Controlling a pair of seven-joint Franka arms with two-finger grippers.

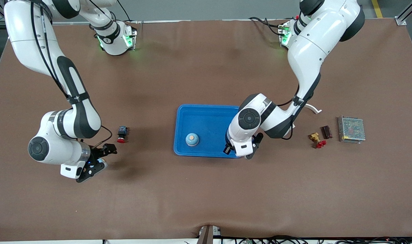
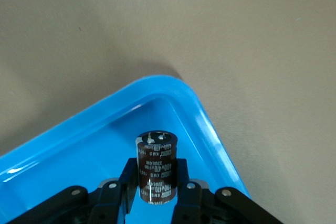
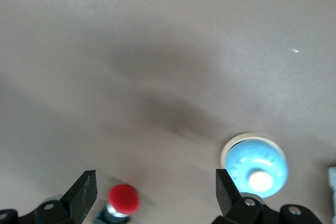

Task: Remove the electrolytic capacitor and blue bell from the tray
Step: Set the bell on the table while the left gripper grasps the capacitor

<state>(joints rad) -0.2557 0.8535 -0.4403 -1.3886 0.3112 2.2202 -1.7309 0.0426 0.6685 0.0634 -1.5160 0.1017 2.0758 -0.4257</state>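
Observation:
A dark brown capacitor (image 2: 156,166) with white print stands upright between the fingers of my left gripper (image 2: 156,174), which is shut on it. It is over the corner of the blue tray (image 2: 173,90). In the front view the left gripper (image 1: 241,151) sits at the tray's (image 1: 206,112) corner toward the left arm's end, and the hand hides the capacitor. The light-blue bell (image 1: 192,139) sits in the tray. My right gripper (image 1: 97,162) is open over bare table. In its wrist view the right gripper (image 3: 156,182) has a red button (image 3: 123,199) between its open fingers and another light-blue, bell-like thing beside one finger.
The red-capped button (image 1: 122,135) lies on the table toward the right arm's end. Toward the left arm's end lie a gold and red valve (image 1: 317,139), a dark brown block (image 1: 326,132), a metal mesh power supply (image 1: 351,129) and a white hook (image 1: 312,108).

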